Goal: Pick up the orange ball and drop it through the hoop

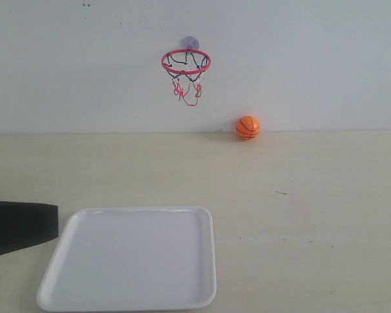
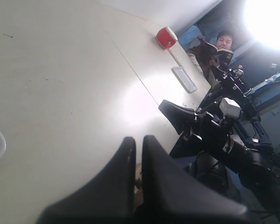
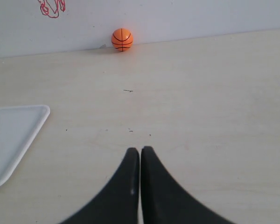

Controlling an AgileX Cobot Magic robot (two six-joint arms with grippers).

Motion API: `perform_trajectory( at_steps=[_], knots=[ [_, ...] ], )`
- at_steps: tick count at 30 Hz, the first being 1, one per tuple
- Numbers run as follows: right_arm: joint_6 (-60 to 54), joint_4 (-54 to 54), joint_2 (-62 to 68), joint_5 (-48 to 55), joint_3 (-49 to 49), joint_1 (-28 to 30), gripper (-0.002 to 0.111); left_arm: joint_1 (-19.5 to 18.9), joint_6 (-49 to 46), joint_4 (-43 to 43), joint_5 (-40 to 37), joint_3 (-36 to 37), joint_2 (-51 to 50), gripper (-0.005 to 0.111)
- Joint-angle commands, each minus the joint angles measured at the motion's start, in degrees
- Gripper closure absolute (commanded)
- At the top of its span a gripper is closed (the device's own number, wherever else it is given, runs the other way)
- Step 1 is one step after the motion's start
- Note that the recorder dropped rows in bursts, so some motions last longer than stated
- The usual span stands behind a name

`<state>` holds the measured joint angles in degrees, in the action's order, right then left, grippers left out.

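Item: orange ball (image 3: 122,39), already dropped, on the table against the wall, well ahead of the right gripper (image 3: 140,150). The right gripper's jaws are pressed together and empty; left gripper (image 2: 138,139) likewise. The hoop (image 1: 186,62) hangs beyond, higher. Progress: ball released; only the left gripper's retreat remains.

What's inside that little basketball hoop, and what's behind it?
Nothing: the hoop hangs empty, and the orange ball sits on the table by the wall. Behind the ring, a round suction cup sticks to the wall, its lower edge hidden.
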<state>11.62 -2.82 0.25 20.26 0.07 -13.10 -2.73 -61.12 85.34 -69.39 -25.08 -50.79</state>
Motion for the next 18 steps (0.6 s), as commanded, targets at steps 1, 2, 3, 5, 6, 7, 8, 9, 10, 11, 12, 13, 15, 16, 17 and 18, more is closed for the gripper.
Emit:
perform_trajectory(
  at_steps=[1,2,3,5,6,7,8,9,10,11,12,13,15,16,17,18],
  knots=[
    [-0.19,-0.42,-0.25,-0.71,-0.07,-0.13,0.108,0.01,-0.64,1.1,-0.57,0.11,1.8,0.103],
    [-0.19,-0.42,-0.25,-0.71,-0.07,-0.13,0.108,0.01,-0.64,1.1,-0.57,0.11,1.79,0.103],
    [-0.19,-0.42,-0.25,-0.71,-0.07,-0.13,0.108,0.01,-0.64,0.95,-0.57,0.11,1.79,0.103],
    [-0.19,-0.42,-0.25,-0.71,-0.07,-0.13,0.108,0.3,-0.64,0.41,-0.57,0.11,2.43,0.103],
    [-0.19,-0.42,-0.25,-0.71,-0.07,-0.13,0.108,0.3,-0.64,0.41,-0.57,0.11,3.04,0.103],
    [-0.19,-0.42,-0.25,-0.71,-0.07,-0.13,0.108,0.3,-0.64,0.58,-0.57,0.11,4.32,0.103],
    [-0.19,-0.42,-0.25,-0.71,-0.07,-0.13,0.108,0.3,-0.64,1.31,-0.57,0.11,5.89,0.103],
    [-0.19,-0.42,-0.25,-0.71,-0.07,-0.13,0.108,0.3,-0.64,1.97,0.51,0.11,7.3,0.103],
    [-0.19,-0.42,-0.25,-0.71,-0.07,-0.13,0.108,0.3,-0.64,2.48,3.93,0.11,9.3,0.103],
    [-0.19,-0.42,-0.25,-0.71,-0.07,-0.13,0.108,0.3,-0.79,2.48,8.13,0.11,11.47,0.103],
    [-0.19,-0.42,-0.25,-0.71,-0.07,-0.13,0.108,0.3,-1.16,2.48,11.74,0.11,13.72,0.103],
    [-0.19,-0.42,-0.25,-0.71,-0.07,-0.13,0.108,0.53,-1.49,2.48,16.36,0.41,15.85,0.103],
    [-0.19,-0.42,-0.25,-0.71,-0.07,-0.13,0.108,1.08,0.14,3.07,24.32,1.05,19.45,0.103],
    [-0.19,-0.42,-0.25,-0.71,-0.07,-0.13,0.108,1.56,1.45,4.6,28.23,1.7,21.38,0.103],
    [-0.19,-0.42,-0.25,-0.71,-0.07,-0.13,0.108,1.96,2.51,6.45,32.18,2.33,23.19,0.103],
    [-0.19,-0.42,-0.25,-0.71,-0.07,-0.13,0.108,2.21,2.81,8.12,34.95,2.83,24.5,0.103]
  ],
)
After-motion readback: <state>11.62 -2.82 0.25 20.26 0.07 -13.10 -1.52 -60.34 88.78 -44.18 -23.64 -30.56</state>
